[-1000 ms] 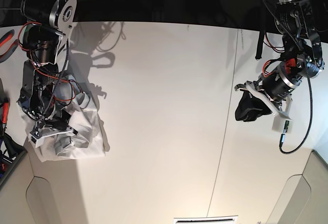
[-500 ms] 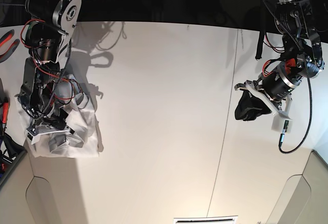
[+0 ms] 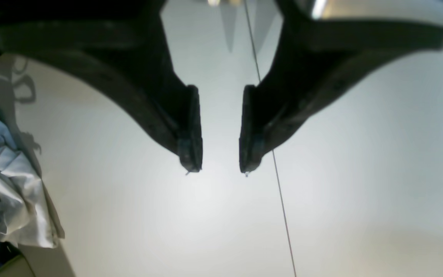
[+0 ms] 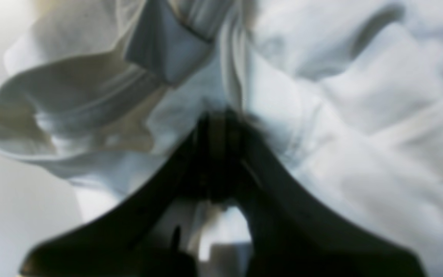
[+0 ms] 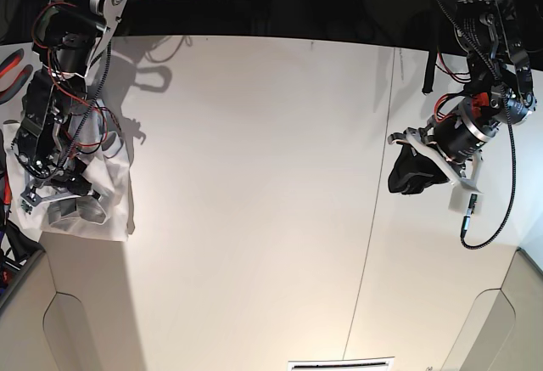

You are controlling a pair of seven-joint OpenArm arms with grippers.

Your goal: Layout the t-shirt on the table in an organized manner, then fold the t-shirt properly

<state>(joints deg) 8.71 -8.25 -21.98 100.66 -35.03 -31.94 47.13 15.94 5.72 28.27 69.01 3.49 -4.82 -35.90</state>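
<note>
Right gripper (image 4: 217,115) jaws pinched together on a fold of the t-shirt (image 5: 110,193), which is folded into a rough rectangle at the table's (image 5: 271,218) edge. Left gripper (image 3: 219,167) well apart from it, above the bare tabletop, jaws parted, holding nothing.

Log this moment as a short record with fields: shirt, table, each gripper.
t-shirt: white, folded into a rough, wrinkled rectangle at the table's edge
table: white top with a thin dark seam
right gripper: shut on a fold of the t-shirt
left gripper: open, holding nothing, above bare table, far from the t-shirt
task stage: folding done, t-shirt being moved to the side of the table
</note>
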